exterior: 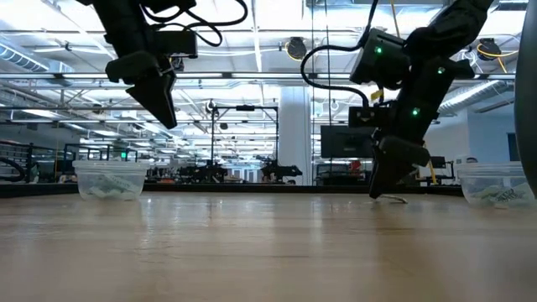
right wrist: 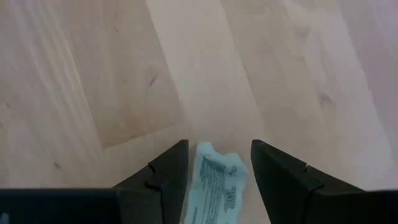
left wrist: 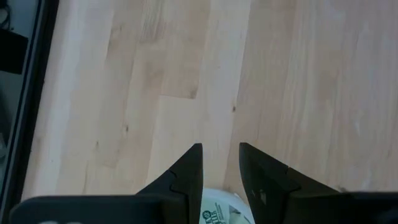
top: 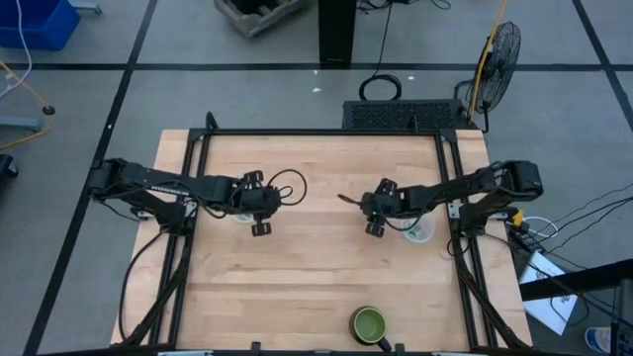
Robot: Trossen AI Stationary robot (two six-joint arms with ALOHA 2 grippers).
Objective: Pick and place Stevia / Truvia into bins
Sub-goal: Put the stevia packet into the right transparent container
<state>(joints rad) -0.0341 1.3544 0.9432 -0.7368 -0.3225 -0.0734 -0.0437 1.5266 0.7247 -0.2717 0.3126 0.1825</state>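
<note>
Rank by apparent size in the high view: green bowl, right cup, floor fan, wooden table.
1. wooden table
2. floor fan
3. green bowl and right cup: too close to call. The right gripper and its arm partly cover the cup, so I won't rank them.

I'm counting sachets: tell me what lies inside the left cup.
The left cup holds pale sachets, seen through its wall in a loose heap; overlap hides the number. From above, the left gripper and arm cover most of it.
</note>
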